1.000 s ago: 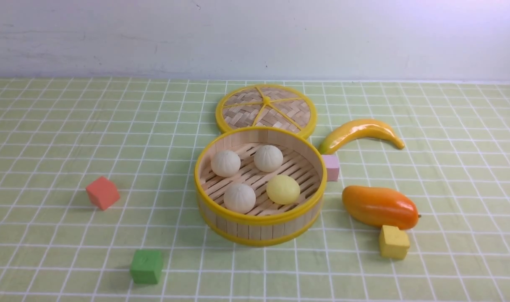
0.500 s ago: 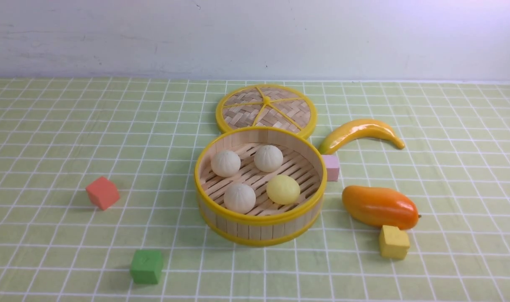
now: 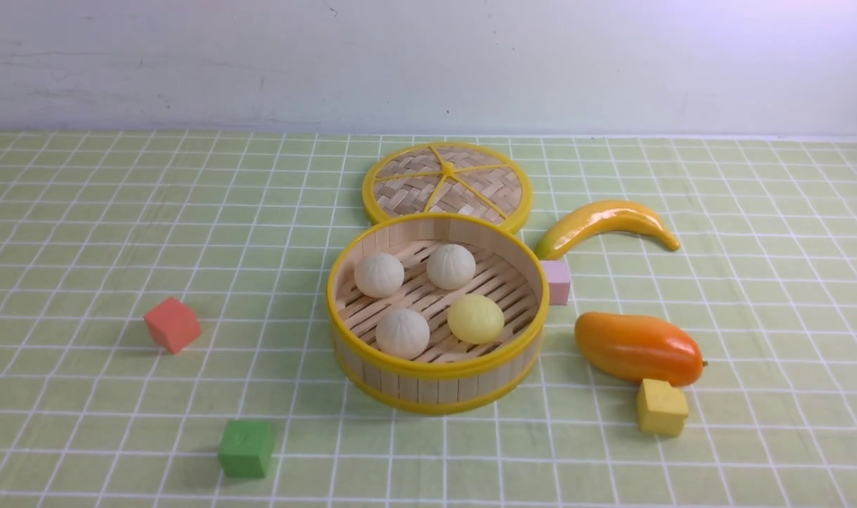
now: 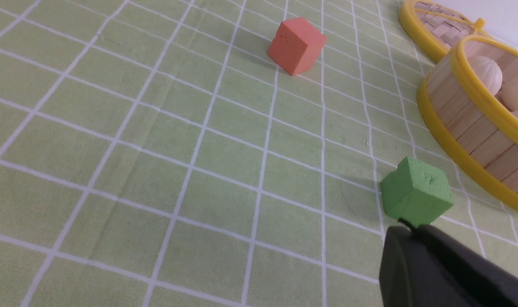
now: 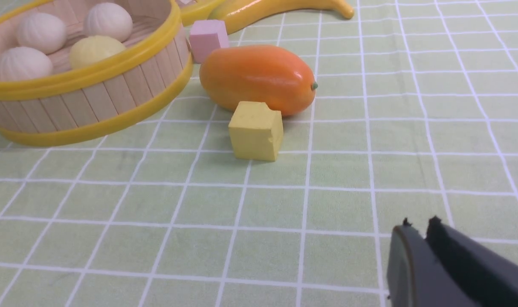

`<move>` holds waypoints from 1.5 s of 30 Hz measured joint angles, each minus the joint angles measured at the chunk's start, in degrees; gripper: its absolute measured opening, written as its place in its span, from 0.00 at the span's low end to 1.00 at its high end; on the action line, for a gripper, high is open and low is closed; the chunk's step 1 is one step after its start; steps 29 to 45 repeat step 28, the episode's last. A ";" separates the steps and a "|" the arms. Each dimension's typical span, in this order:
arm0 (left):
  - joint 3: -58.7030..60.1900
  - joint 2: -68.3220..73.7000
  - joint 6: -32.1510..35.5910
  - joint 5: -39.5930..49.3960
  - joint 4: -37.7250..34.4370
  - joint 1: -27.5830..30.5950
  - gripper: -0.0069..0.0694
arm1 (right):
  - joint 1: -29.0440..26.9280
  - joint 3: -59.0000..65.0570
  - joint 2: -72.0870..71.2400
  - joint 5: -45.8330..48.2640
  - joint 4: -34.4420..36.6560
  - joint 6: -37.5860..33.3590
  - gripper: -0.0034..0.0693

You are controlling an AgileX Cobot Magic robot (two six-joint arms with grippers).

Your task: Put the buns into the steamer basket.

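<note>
All four buns point(image 3: 428, 296) sit inside the steamer basket point(image 3: 439, 384). Both end effectors, left point(image 4: 416, 243) and right point(image 5: 421, 238), look pressed together (empty). The mango point(image 3: 638, 348) lies at the basket's 3 o'clock; a careless sweep could knock the basket.

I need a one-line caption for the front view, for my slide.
Four buns lie inside the open steamer basket; its lid rests behind it, no gripper visible.

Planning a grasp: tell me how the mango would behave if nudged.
The mango looks glossy, so probably slippery. It lies on its rounded side, so it may roll or rock. The yellow cube close beside it would likely get pushed.
</note>
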 joint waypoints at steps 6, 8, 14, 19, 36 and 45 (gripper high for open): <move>0.00 0.00 0.00 0.00 0.00 0.00 0.07 | 0.00 0.00 0.00 0.00 0.00 0.01 0.13; 0.00 0.00 0.00 0.00 0.00 0.00 0.07 | 0.00 0.00 0.00 0.00 0.00 0.01 0.14; 0.00 0.00 0.00 0.00 0.00 0.00 0.07 | 0.00 0.00 0.00 0.00 0.00 0.01 0.15; 0.00 0.00 0.00 0.00 0.00 0.00 0.07 | 0.00 0.00 0.00 0.00 0.00 0.01 0.16; 0.00 0.00 0.00 0.00 0.00 0.00 0.07 | 0.00 0.00 0.00 0.00 0.00 0.01 0.18; 0.00 0.00 0.00 0.00 0.00 0.00 0.07 | 0.00 0.00 0.00 0.00 0.00 0.01 0.18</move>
